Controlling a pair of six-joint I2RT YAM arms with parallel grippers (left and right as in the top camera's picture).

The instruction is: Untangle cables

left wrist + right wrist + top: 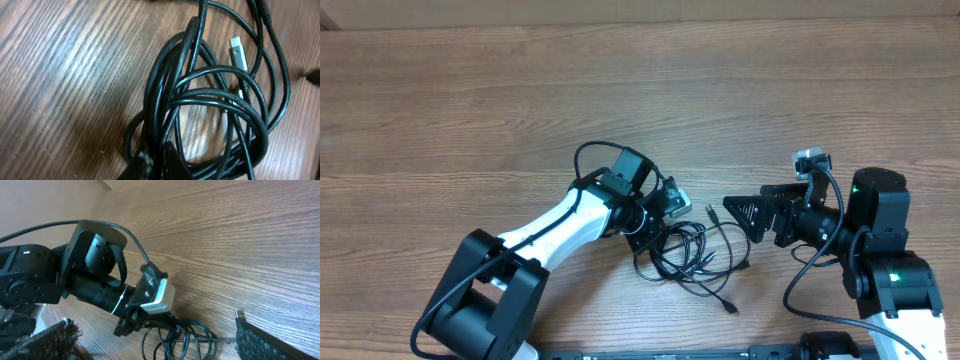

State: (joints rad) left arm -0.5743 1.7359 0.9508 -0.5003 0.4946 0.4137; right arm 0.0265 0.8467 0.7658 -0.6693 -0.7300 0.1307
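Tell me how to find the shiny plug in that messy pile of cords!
Look at the wooden table, where black cables lie in one tangle. Near the tangle's top right in the left wrist view sits the plug: a flat silver tip, the only shiny bit among black loops.

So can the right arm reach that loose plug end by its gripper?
Probably yes: the right gripper is open and the plug end lies well below it, nothing between.

Tangled black cables (156, 100) on wooden table (65, 75)

Lab: robot arms (560, 225), wood table (470, 100)
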